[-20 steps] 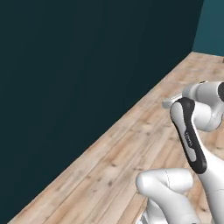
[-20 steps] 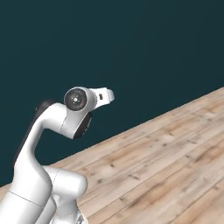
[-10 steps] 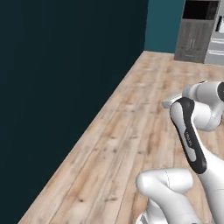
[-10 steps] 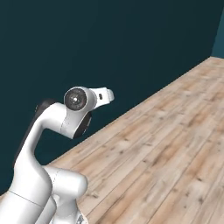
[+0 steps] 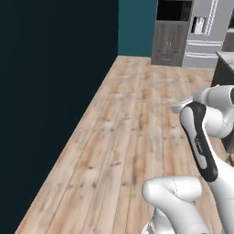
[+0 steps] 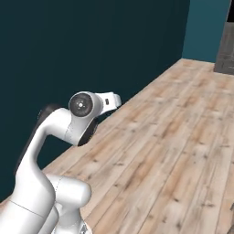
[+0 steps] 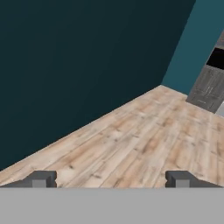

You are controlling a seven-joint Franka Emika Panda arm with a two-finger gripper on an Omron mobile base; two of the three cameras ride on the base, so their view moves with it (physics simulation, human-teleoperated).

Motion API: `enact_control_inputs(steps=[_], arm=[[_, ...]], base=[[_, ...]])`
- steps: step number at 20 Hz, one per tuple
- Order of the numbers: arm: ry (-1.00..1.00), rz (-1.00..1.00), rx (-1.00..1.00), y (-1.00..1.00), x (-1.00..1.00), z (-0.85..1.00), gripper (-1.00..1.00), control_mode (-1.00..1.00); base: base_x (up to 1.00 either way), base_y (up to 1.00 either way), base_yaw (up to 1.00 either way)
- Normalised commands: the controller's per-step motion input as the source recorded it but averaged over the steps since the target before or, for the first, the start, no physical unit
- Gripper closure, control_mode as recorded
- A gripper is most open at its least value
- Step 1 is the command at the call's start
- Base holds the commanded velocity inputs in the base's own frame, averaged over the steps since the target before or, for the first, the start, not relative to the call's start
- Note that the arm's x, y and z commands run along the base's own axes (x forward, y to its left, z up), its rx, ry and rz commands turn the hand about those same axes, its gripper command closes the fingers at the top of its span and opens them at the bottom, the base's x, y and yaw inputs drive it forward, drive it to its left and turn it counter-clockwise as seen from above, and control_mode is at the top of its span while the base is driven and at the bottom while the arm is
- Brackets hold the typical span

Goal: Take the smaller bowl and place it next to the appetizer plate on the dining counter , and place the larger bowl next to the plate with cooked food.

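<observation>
In the hand view my gripper (image 7: 111, 178) is open, its two dark fingertips (image 7: 41, 178) set wide apart with nothing between them. It looks out over bare wooden floor toward a dark wall. My arm (image 5: 201, 141) is folded up close over the base, and its elbow (image 6: 82, 107) is raised in the right base view. The smaller bowl, the larger bowl, the appetizer plate, the plate with cooked food and the dining counter are out of view.
A dark teal wall (image 5: 55, 91) runs along the left. Light wooden floor (image 5: 132, 123) stretches ahead to a lighter teal wall (image 5: 137, 27). Grey tall cabinets (image 5: 171, 43) stand at the far right end, also seen as grey cabinets (image 7: 208, 87) from the hand.
The whole picture has shifted: the base has turned, so the dark wall slid left and more floor and the far cabinets came into sight. The arm holds its folded pose, gripper still open.
</observation>
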Motion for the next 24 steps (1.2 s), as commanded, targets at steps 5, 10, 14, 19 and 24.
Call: enact_control_inputs(steps=[5,10,14,19,24], arm=[[0.00,0.00,0.00,0.00,0.00,0.00,-1.00,1.00],[0.00,0.00,0.00,0.00,0.00,0.00,-1.00,1.00],[0.00,0.00,0.00,0.00,0.00,0.00,-1.00,1.00],[0.00,0.00,0.00,0.00,0.00,0.00,-1.00,1.00],[0.00,0.00,0.00,0.00,0.00,0.00,-1.00,1.00]], base=[[1.00,-0.35,-0.20],[1.00,-0.38,-0.13],[1.00,-0.40,-0.08],[1.00,-0.42,-0.08],[1.00,-0.37,-0.11]])
